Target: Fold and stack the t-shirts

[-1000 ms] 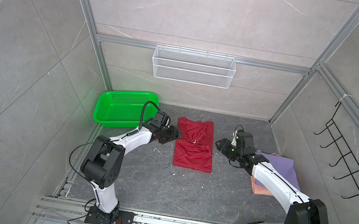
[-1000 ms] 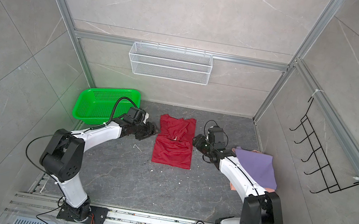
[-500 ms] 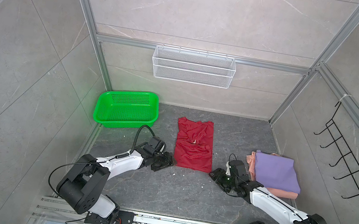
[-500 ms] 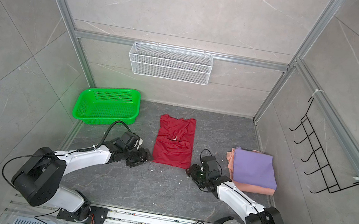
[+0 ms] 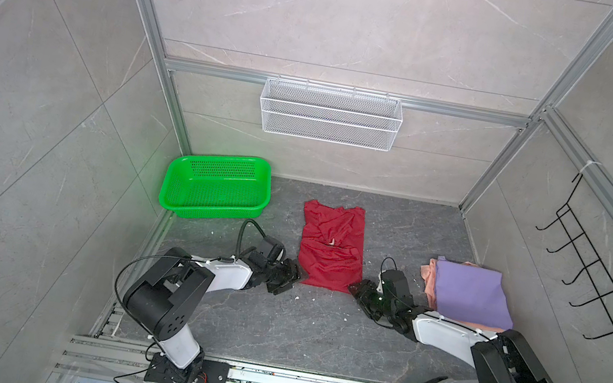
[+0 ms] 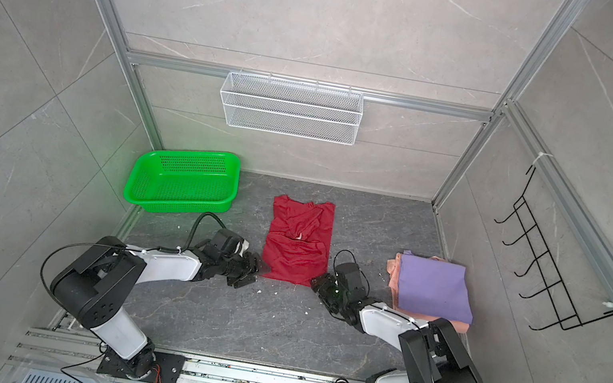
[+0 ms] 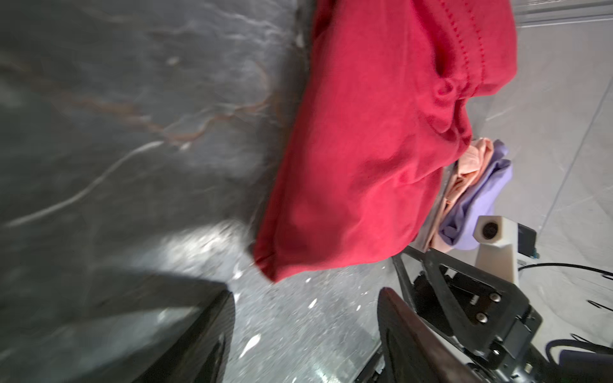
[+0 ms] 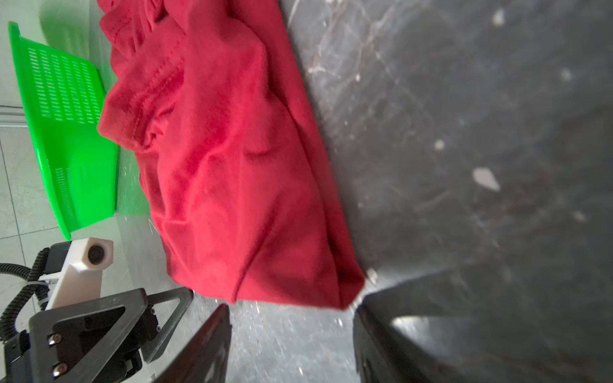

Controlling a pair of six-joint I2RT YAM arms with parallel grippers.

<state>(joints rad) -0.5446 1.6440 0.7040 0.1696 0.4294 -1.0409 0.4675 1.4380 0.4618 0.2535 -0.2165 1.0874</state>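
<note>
At the left of the floor in both top views: green basket (image 5: 215,185), perforated plastic, no garment in it. Next, lower centre-left: left gripper (image 5: 284,277), low over the floor just beside the near left corner of the dark red t-shirt (image 5: 330,251); the left wrist view shows its jaws apart with only bare floor between them, the hem corner just ahead and not held. Centre of frame: the dark red t-shirt, flat on the floor, sides turned in to a long narrow panel, rumpled toward the collar end, a small pale fleck at mid-length; item judged part-folded, the end-to-end fold not yet made. Lower centre-right: right gripper (image 5: 359,292), at the near right corner of the same hem; in the right wrist view its jaws stand apart and empty, the cloth corner close to one finger. Right of frame: lavender t-shirt (image 5: 469,293), folded square, lying on top of the salmon-pink t-shirt (image 5: 428,274), whose edges show beneath. Tally: two of three shirts folded and stacked; remaining, by estimate, seize both hem corners, fold the red one over, move it onto the pile.
</note>
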